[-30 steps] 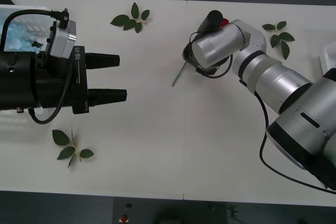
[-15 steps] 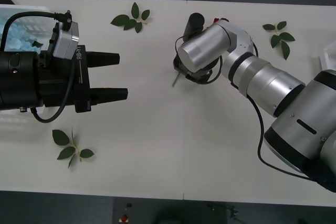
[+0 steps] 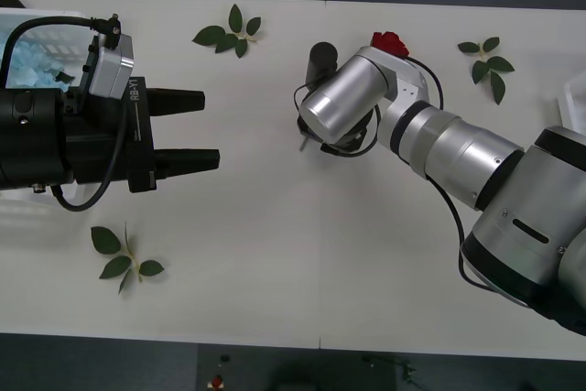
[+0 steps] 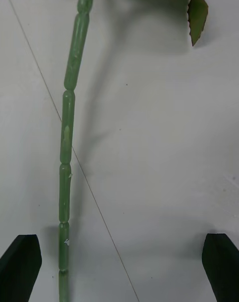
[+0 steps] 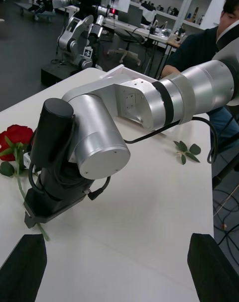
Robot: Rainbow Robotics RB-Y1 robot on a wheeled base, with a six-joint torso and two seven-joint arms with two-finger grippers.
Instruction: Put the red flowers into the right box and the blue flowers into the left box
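A single red rose (image 3: 388, 42) is shown lying flat on the white desk (image 3: 302, 254), its bloom toward the far edge and its stem running back under the right arm's wrist. The right claw (image 4: 119, 267) is held low over the stem (image 4: 67, 148) with its black fingers apart; the stem lies between them, close to one finger and not yet gripped. In the left wrist view the bloom (image 5: 16, 134) is seen beside the right arm's wrist, with the stem tip emerging beneath it.

The stem is a thin, segmented green plastic rod, smooth and probably slippery, likely stiff enough to carry the bloom when lifted. The flower is judged to be light, with a soft fabric head that could be crushed; the bare stem, clear of the serrated leaf (image 4: 198, 13), is the better place to take hold. A centred grip would lessen the chance of the rod rolling out.

The left claw (image 3: 188, 130) is held open above the desk's left side, beside the left box (image 3: 37, 20), in which pale blue flowers (image 3: 27, 52) lie. Loose leaf sprigs (image 3: 231, 32) are scattered on the desk.
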